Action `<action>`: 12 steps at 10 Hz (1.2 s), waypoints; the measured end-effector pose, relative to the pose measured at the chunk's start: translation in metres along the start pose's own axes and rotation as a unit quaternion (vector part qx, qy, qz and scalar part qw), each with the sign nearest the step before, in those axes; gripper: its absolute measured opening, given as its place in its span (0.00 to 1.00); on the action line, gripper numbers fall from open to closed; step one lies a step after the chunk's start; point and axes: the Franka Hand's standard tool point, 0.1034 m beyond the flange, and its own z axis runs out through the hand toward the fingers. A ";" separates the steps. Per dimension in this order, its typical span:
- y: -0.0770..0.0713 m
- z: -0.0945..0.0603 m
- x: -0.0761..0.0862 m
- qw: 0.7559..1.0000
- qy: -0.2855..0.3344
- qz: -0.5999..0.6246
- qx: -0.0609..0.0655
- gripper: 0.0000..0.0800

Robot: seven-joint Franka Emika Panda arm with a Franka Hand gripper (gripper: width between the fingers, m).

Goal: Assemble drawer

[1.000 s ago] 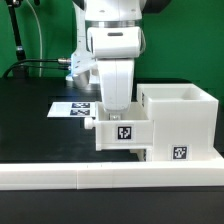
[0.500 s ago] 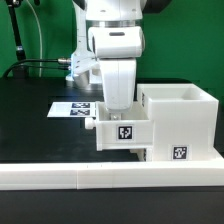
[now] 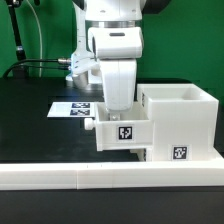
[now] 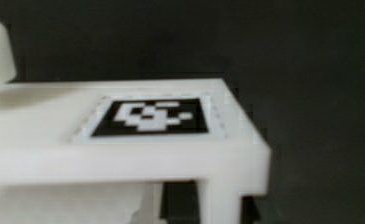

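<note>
The drawer's tall white casing (image 3: 186,118) stands at the exterior view's right, with a tag low on its front. One small white tray (image 3: 122,134), tagged, with a knob (image 3: 90,126) on its left side, sits against the casing's left side. My gripper (image 3: 117,112) reaches straight down into this tray. In the wrist view the tray's wall (image 4: 152,160) with its tag (image 4: 152,117) fills only part of the frame. My gripper (image 4: 216,205) has its two dark fingers on either side of a thin white tray wall, shut on it. A second tray is not visible on its own.
A long low white rail (image 3: 100,178) runs along the front edge, right below the tray and casing. The marker board (image 3: 70,108) lies flat on the black table behind the tray. A green backdrop and a black cable are at the far left.
</note>
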 end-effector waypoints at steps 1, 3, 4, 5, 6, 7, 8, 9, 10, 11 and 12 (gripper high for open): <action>-0.001 0.001 0.000 1.000 0.002 0.002 -0.007 0.05; 0.000 0.001 0.000 1.000 0.002 0.002 -0.007 0.05; 0.000 0.001 -0.001 1.000 0.001 -0.007 -0.007 0.05; 0.000 0.001 -0.002 1.000 0.001 -0.015 -0.007 0.05; 0.000 0.001 0.000 1.000 0.001 -0.019 -0.007 0.05; 0.001 0.001 0.001 1.000 -0.003 -0.022 -0.010 0.05; 0.000 0.001 0.003 1.000 -0.003 -0.014 -0.010 0.05; 0.001 0.001 0.007 1.000 -0.002 -0.005 -0.009 0.05; 0.001 0.001 0.009 1.000 -0.002 0.006 -0.010 0.05; 0.002 0.001 0.010 1.000 -0.002 0.012 -0.009 0.05; 0.002 0.001 0.009 1.000 -0.002 0.012 -0.009 0.05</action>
